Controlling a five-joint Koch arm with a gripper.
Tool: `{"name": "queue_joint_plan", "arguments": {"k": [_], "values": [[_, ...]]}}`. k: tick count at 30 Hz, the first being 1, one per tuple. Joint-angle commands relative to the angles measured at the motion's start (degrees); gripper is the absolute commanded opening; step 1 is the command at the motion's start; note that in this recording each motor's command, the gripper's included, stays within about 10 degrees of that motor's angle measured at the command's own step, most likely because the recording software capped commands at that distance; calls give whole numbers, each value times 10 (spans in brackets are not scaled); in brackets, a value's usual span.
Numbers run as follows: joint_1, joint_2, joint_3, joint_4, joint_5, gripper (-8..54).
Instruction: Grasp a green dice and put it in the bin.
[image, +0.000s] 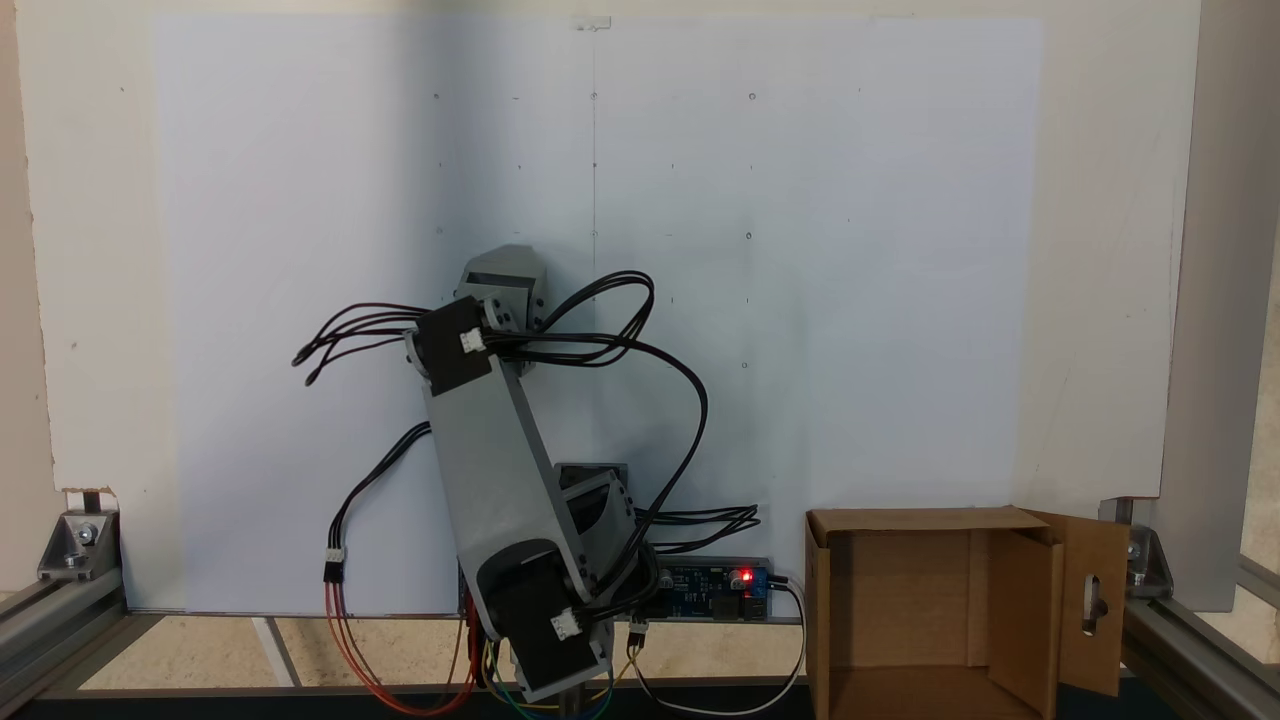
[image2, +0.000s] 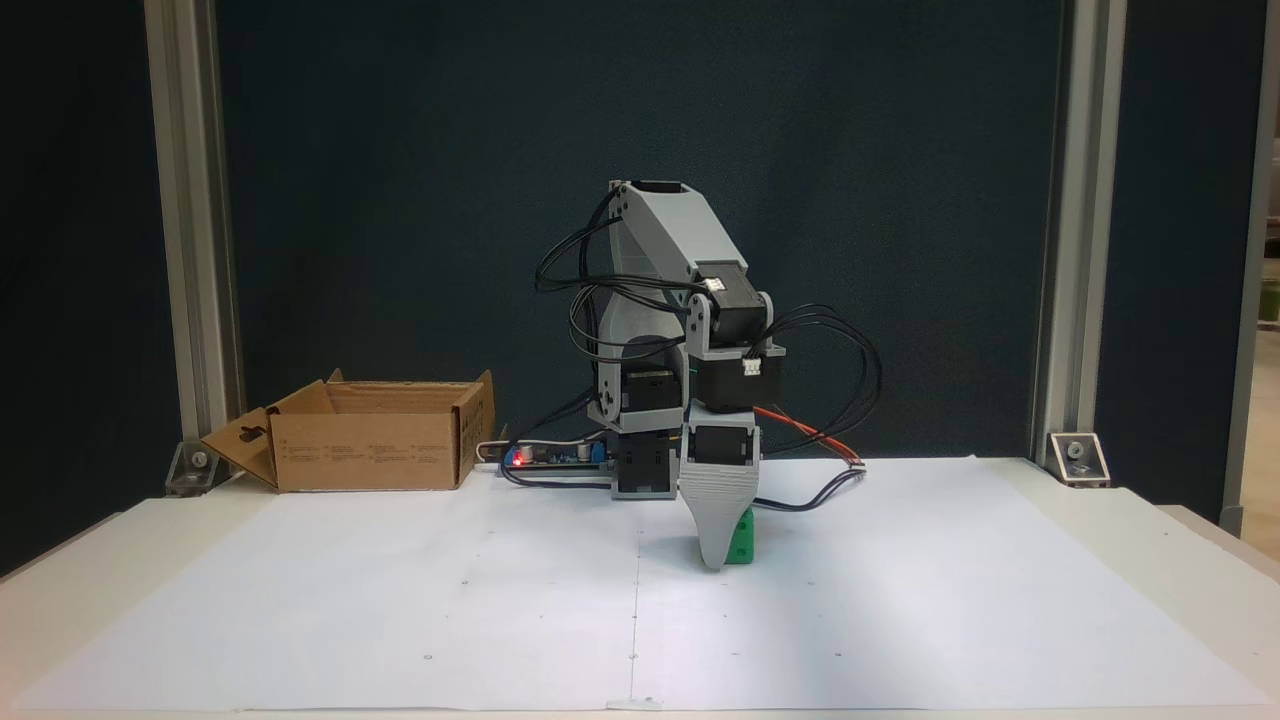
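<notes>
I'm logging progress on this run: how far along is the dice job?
Done: the arm has reached the green dice, with the gripper down at the paper around it. In hand: the grasp; whether the jaws have closed cannot be told. Left: lifting it and carrying it to the bin, which stands apart.

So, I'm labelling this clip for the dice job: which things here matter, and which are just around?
Part of the job:
green dice, on the paper beside the gripper
bin, open cardboard box

Just around:
circuit board with a red light
white paper sheet
metal frame posts
</notes>
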Motion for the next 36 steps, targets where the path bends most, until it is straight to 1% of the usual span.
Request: {"name": "queue_joint_plan", "arguments": {"k": [1,3,5,10,13,15,17,18,22,26,30,36], "values": [[1,3,-11,1,34,266],[1,3,-11,2,35,181],[5,5,-9,2,39,118],[22,33,-8,5,40,114],[47,87,-24,23,40,114],[64,122,-74,93,39,114],[76,181,-152,177,38,114],[82,189,-183,204,38,114],[146,190,-340,337,35,114],[265,189,-482,447,-24,114],[381,183,-512,441,-91,114],[613,124,-512,330,-191,114]]}}
